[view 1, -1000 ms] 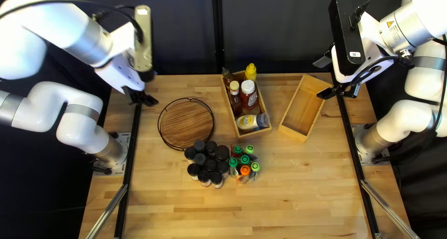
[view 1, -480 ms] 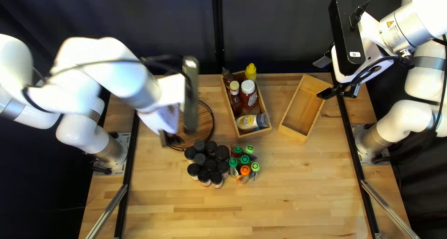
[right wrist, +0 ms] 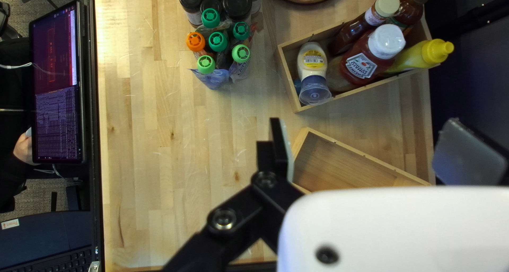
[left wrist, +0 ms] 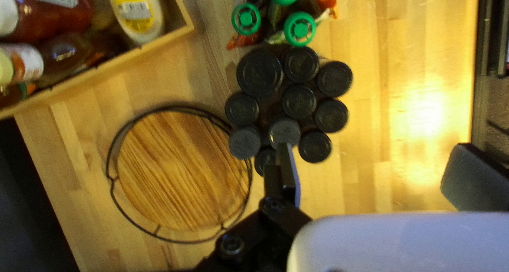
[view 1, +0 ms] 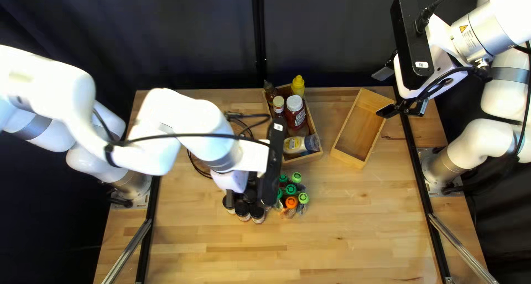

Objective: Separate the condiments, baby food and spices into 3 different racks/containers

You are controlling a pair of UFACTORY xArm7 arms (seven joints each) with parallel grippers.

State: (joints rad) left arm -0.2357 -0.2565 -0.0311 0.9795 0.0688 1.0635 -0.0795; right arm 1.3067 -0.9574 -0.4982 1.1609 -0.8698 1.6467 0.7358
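Left wrist view: spread wide at the left end effector (left wrist: 374, 158), with upright, cylindrical, dull-lidded spice jars (left wrist: 299, 101) ahead, beside the wood-grained rack (left wrist: 180, 171). Top left view: poised above the jars on the desk (view 1: 354, 223); probably best lowered along their vertical axes. Right wrist view: likewise open at the right end effector (right wrist: 371, 145), farther from them.

The round, wire-rimmed wooden tray (left wrist: 183, 171) and several black-lidded plastic jars (left wrist: 299, 101) are partly covered by the white left arm (view 1: 204, 123) in the top left view. In the left wrist view, the pale wooden box (left wrist: 122, 61) is cut off. In the right wrist view, a person's hand (right wrist: 23, 148) is partly hidden by a black monitor (right wrist: 55, 86).
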